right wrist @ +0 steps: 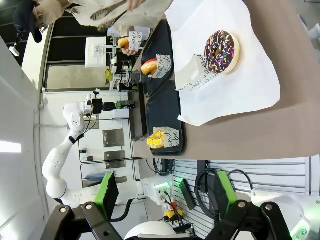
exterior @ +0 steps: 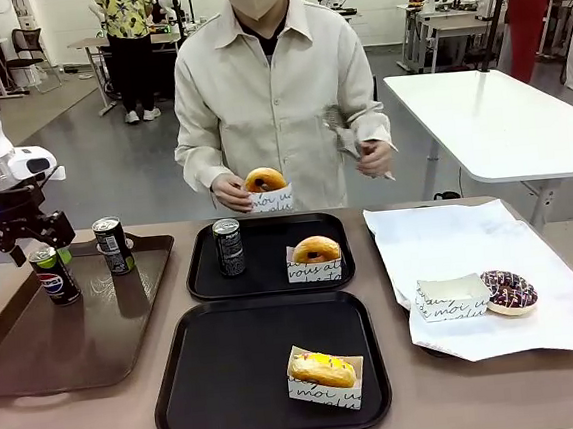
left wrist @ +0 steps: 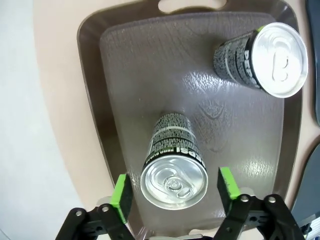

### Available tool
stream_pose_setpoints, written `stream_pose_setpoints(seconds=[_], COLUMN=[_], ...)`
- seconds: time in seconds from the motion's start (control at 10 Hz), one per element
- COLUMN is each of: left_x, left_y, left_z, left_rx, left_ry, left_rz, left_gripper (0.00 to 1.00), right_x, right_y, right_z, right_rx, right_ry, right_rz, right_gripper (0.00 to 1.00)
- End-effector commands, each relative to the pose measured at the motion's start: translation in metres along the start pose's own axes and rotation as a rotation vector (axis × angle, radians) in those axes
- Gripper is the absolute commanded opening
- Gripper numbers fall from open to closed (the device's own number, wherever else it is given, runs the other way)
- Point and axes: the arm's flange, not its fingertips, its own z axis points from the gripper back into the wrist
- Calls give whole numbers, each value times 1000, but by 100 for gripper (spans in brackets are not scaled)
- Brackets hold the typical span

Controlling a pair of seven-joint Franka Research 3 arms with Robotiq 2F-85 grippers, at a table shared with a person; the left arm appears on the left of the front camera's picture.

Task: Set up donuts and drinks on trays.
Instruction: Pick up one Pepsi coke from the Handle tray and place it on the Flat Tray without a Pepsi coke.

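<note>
Brown and long, the plastic serving tray (exterior: 39,367) at the robot's left carries two slim dark soda cans, both upright. The left gripper (left wrist: 173,186) hangs over the nearer one, a Pepsi can (exterior: 55,276) with a red-white-blue logo. Its green pads (left wrist: 121,192) stand to either side of the silver top. The jaws are spread wider than the can. A clear gap shows beside one pad, while the other sits so close to the rim that I cannot tell whether it touches. Nothing is clamped. The second can (exterior: 115,246), black with white print, stands apart from the first, toward the tray's far edge.

Two square black plastic trays with raised rims lie in the middle of the table. The far tray (exterior: 272,281) bears a third dark can (exterior: 229,247), upright, and a golden-brown glazed donut (exterior: 316,249) in a white paper sleeve with black script. The near tray (exterior: 231,380) bears a yellow-iced donut (exterior: 323,369) in its sleeve, toward the right front corner. The person's hand (exterior: 230,191) holds another glazed donut (exterior: 265,181), also sleeved, above the table's far edge.

On a sheet of white paper (exterior: 567,320) at the right, a chocolate sprinkled donut (exterior: 510,290) lies just beside an empty sleeve (exterior: 452,298). The right gripper (right wrist: 167,192) hangs off the table's side with its pads wide apart and grips nothing.
</note>
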Motion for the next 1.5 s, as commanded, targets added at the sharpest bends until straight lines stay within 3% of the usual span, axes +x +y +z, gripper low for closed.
stream_pose_setpoints(seconds=[0.0, 0.1, 0.3, 0.4, 0.6, 0.7, 0.9, 1.0, 1.2, 1.4], left_x=[1, 1, 2, 3, 3, -3, -36, -56, -80, -74], left_y=[-2, -3, -3, -2, -4, -13, -25, -27, -28, -12], left_z=[-6, -6, -6, -6, 2, 33, 144, 173, 191, 186], left_rx=[-12, -14, -12, -6, 12, 71, 3, -12, 2, -28], left_ry=[-45, -52, -56, -49, -26, 80, 24, 20, 17, 50], left_rz=[24, 24, 23, 24, 23, 72, 60, 46, 18, 58], left_gripper=[23, 0, 0, 15, 0, 0, 0, 0, 0, 0], right_x=[-1, -1, -1, -1, -1, -1, -1, -1, -1, -1], right_y=[0, 0, 0, 0, 0, 0, 0, 0, 0, 0], right_z=[0, 0, 0, 0, 0, 0, 0, 0, 0, 0], right_rx=[28, 28, 28, 28, 28, 28, 28, 28, 28, 28], right_ry=[-9, -9, -9, -9, -9, -9, -9, -9, -9, -9], right_rz=[20, 20, 20, 20, 20, 20, 20, 20, 20, 20], right_gripper=[100, 100, 100, 100, 100, 100, 100, 100, 100, 100])
